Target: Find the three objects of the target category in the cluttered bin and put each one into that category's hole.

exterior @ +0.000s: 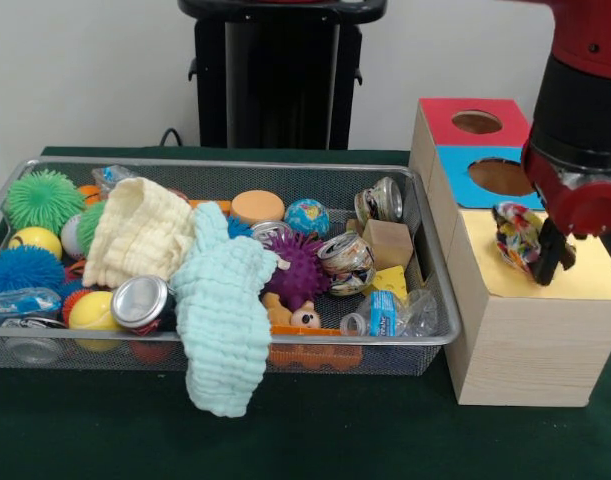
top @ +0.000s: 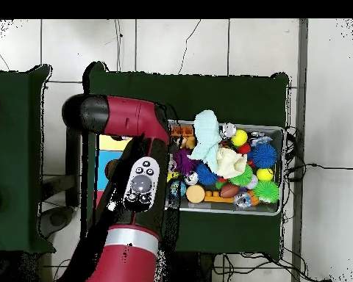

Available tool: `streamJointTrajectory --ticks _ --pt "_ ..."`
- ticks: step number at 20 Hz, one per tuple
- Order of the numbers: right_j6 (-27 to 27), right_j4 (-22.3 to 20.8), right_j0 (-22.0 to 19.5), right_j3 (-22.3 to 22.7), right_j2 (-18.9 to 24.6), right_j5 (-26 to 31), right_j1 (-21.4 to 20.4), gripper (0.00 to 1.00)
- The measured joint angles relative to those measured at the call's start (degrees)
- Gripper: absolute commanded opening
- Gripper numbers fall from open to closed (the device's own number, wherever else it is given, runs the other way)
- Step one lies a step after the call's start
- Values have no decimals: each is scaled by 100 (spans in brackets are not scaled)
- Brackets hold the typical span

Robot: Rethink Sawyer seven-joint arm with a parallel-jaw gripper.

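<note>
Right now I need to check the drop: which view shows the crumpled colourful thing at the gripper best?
The front view. There the crumpled colourful object sits plainly at the gripper, over the yellow-topped box. In the overhead view the red arm covers that spot, so neither the object nor the gripper shows.

silver bin (exterior: 425, 215), yellow-topped box (exterior: 545, 285)

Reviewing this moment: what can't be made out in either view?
- Yellow-topped box's hole: front view, hidden behind the gripper and the crumpled colourful item it holds over the yellow top.
- All three boxes: overhead view, mostly covered by the arm.
- Lower layer of the bin: both views, under two cloths.
- Arm's upper part: front view, cut off at top.
</note>
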Motion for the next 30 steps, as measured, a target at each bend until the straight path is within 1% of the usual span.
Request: streamJointTrajectory --ticks 3,4,8,11,12,13,15,17,22,23,30 --pt "0 11 -6 -233 -25 -4 138 0" --pt "0 11 -7 -421 -48 -9 241 0" --pt "0 21 -7 -696 -94 -44 395 0" --pt "0 25 -6 -1021 -134 -261 713 0" --pt "0 25 -7 -1068 -137 -315 778 0" --pt "0 25 -8 -1196 -140 -501 995 0" --pt "-2 37 -6 -1256 -141 -625 1128 0" --pt "0 70 -14 -1362 -172 -746 1167 0" --pt "-1 96 -9 -1545 -234 -802 1297 0" --pt "0 103 7 -1626 -320 -804 1364 100" --pt "0 133 26 -1754 -432 -813 1477 100"
